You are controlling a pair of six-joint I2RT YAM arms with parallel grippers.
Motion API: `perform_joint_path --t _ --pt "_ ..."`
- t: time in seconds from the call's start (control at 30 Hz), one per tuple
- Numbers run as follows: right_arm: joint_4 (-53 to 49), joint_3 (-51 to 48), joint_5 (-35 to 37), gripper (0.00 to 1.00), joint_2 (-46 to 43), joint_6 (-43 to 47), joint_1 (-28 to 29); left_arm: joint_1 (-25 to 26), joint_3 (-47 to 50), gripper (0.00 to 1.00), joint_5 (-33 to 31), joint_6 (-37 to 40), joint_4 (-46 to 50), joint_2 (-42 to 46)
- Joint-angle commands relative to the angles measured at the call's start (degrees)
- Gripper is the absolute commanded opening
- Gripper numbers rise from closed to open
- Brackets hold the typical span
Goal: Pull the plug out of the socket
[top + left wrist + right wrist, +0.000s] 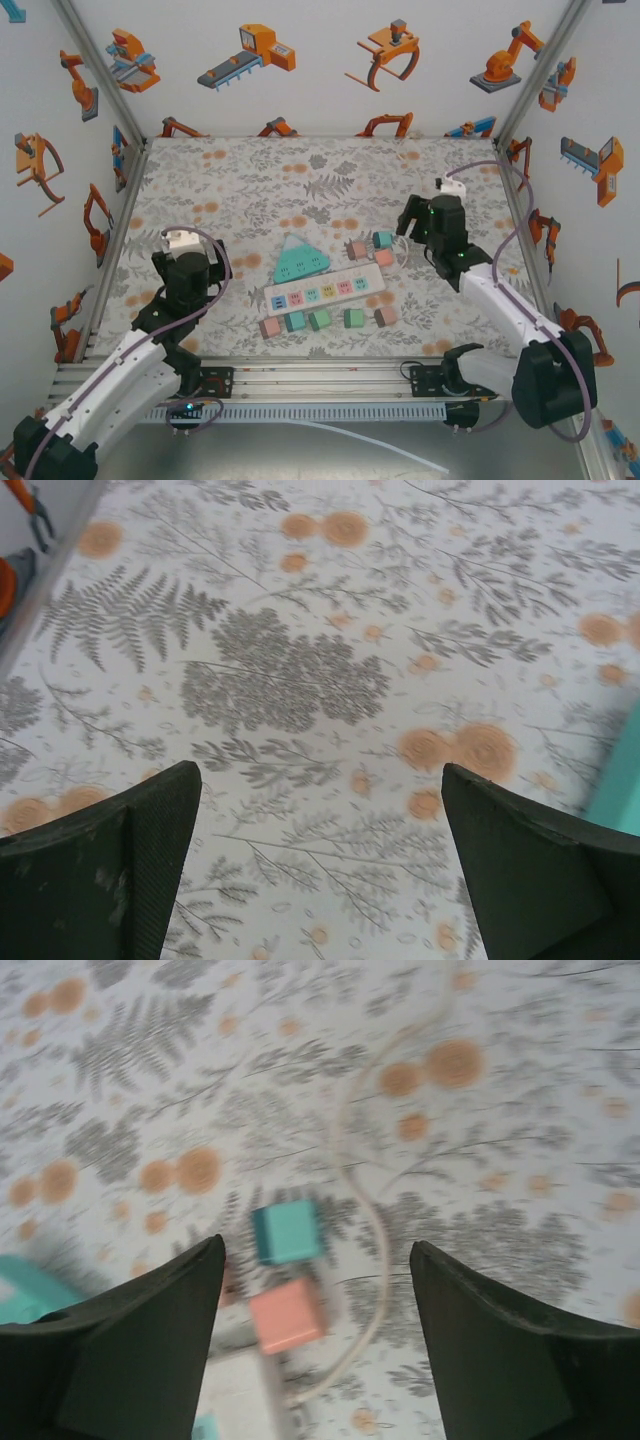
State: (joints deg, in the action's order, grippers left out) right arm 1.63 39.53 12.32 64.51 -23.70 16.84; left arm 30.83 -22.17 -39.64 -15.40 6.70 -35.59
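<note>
The teal plug [288, 1232] lies on the bench [250, 190] just past the right end of the white socket strip [325, 291]. A pink plug [288, 1318] sits just beside it, closer to the end of the strip. The right wrist view is blurred, so I cannot tell if either one is pushed into a socket. A third plug [355, 248], also pink, stands just behind the strip.

The strip lies near the middle of the bench, a little turned, and its face carries a line of outlets in pastel colours (any marks on them are too small to read). A pale cord [365, 1210] curves past the teal and pink plugs on their right side. Behind the strip rests a teal triangular block [300, 262]. In front of the strip is a row of five loose plugs [322, 320]: pink, teal, green, green, pink.

The right gripper [315, 1243] hovers above the teal and pink plugs, its fingers [480, 1340] wide apart and holding nothing. The left gripper [320, 780] is well apart from the strip, over bare patterned cloth on the left side, its fingers [150, 860] also wide and empty.

The walls [300, 100] show orange drawings of robot arms and grippers.
</note>
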Motion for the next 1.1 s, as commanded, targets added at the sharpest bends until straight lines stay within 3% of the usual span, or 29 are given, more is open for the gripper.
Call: perform_joint_path --t 0.0,0.13,0.3,0.4,0.5,0.53,0.6,0.67,0.77,0.8,0.83,0.87,0.9,0.97,1.07 --pt "-2.0 -2.0 13.5 0.75 -1.1 4.0 -2.3 -3.5 3.6 0.97 -1.5 8.9 -11.1 -0.2" --pt "3.8 -5.9 21.7 0.88 0.6 8.3 -5.5 -8.4 7.7 0.97 -2.2 10.9 -19.3 -2.3" --pt "23.6 -12.1 21.1 0.93 9.8 14.7 -8.1 -16.8 11.1 0.97 6.4 11.8 -29.3 -9.3" --pt "36.7 -14.6 18.0 0.93 16.2 21.1 -8.3 -22.0 12.1 0.97 14.7 11.7 -37.7 -17.1" --pt "47.0 -16.0 13.1 0.96 22.0 25.8 -8.9 -24.7 9.9 0.97 18.5 11.7 -43.6 -26.2" --pt "42.4 -14.8 11.9 0.97 21.0 23.1 -10.4 -25.4 9.2 0.97 20.1 12.2 -47.0 -29.6" --pt "43.0 -15.3 3.0 0.96 21.2 20.7 -14.6 -26.5 8.5 0.97 23.4 12.7 -54.6 -35.5" --pt "48.8 -17.6 -3.9 0.99 24.0 18.6 -17.9 -28.2 7.0 0.97 27.0 11.4 -58.7 -41.8" --pt "52.9 -19.3 -4.6 0.99 24.5 19.2 -18.0 -29.6 5.3 0.97 29.7 11.1 -70.0 -54.5" --pt "50.4 -19.0 -4.2 0.99 23.5 18.8 -17.9 -29.6 4.1 0.97 30.5 11.1 -66.2 -53.9" --pt "50.9 -18.5 -3.6 0.99 24.2 18.9 -17.9 -29.7 0.9 0.97 30.6 10.7 -55.1 -51.3" --pt "49.9 -18.3 -2.6 0.99 23.9 18.4 -17.9 -29.7 -1.2 0.97 30.6 11.0 -53.0 -52.0" --pt "49.9 -18.4 -1.6 0.99 23.8 18.1 -17.9 -29.0 -0.3 0.97 30.0 11.9 -57.8 -53.5" --pt "50.2 -18.4 -1.9 0.99 23.9 18.1 -17.9 -29.0 -0.9 0.97 29.8 11.5 -53.9 -52.3" --pt "50.0 -18.2 -3.0 0.99 24.0 18.5 -17.9 -28.9 -0.3 0.97 29.8 11.9 -56.2 -52.8"
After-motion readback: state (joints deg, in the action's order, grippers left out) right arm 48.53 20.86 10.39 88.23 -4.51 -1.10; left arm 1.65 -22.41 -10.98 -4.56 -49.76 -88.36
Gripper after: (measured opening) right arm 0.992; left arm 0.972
